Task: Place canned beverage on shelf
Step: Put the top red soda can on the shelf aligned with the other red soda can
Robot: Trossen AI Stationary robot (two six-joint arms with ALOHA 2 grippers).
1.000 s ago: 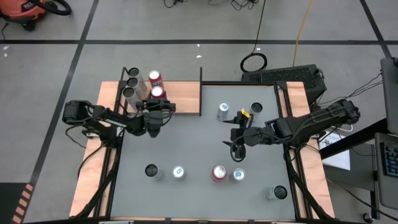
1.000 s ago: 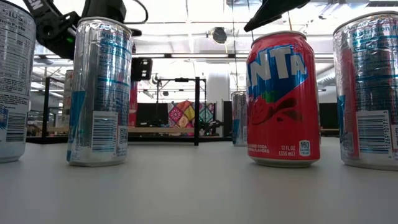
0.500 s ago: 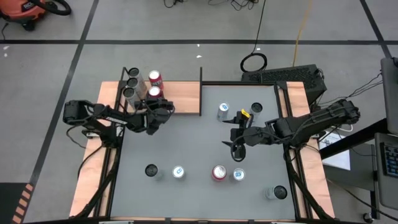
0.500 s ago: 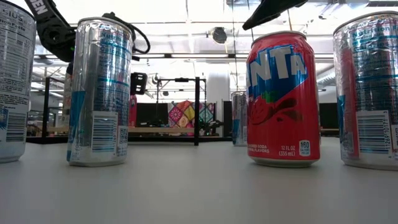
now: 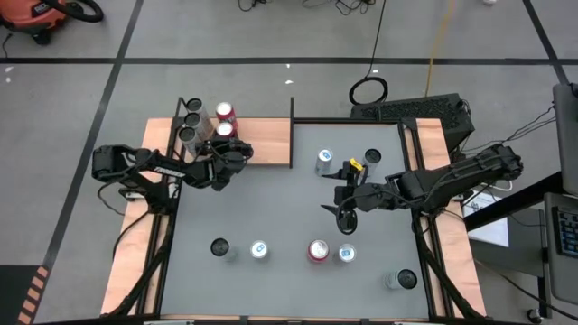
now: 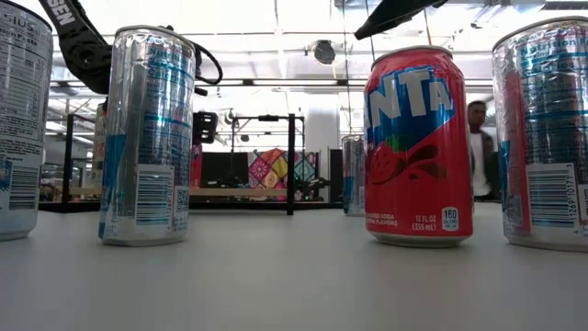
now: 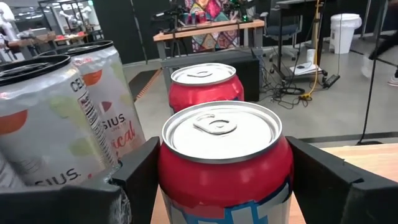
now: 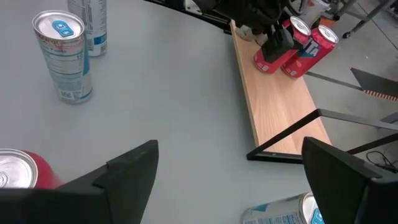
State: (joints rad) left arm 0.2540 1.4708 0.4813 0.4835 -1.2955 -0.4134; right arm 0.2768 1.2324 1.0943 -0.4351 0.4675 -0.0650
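Note:
The shelf [image 5: 266, 144] is a light-brown board with black posts at the table's far left. Several cans stand on it: silver ones [image 5: 189, 126] and a red one [image 5: 224, 112]. Just in front of that red can, over the board, my left gripper [image 5: 228, 137] is shut on another red can [image 7: 221, 162]. The right wrist view shows this can [image 8: 268, 59] too. My right gripper [image 5: 341, 217] hangs open above the table's middle right with nothing between its fingers. My left gripper pinches the red can's side wall just under its top rim [image 7: 169, 180], one finger [image 7: 140, 171] on each side. The fingers reach in about level from the table's near side. The can stands upright; whether its base rests on the shelf board I cannot tell.
Loose cans stand on the grey table: a silver one [image 5: 323, 162] and a dark-topped one [image 5: 372, 158] at the far right, and a row near the front edge [image 5: 260, 250] with a red can [image 5: 317, 250]. A person [image 6: 478, 152] stands in the room behind.
My left gripper has carried the red can a little toward the table's far edge, closer to the other cans on the shelf, turning at the wrist as it went. It has stayed shut on the can, which remains upright.

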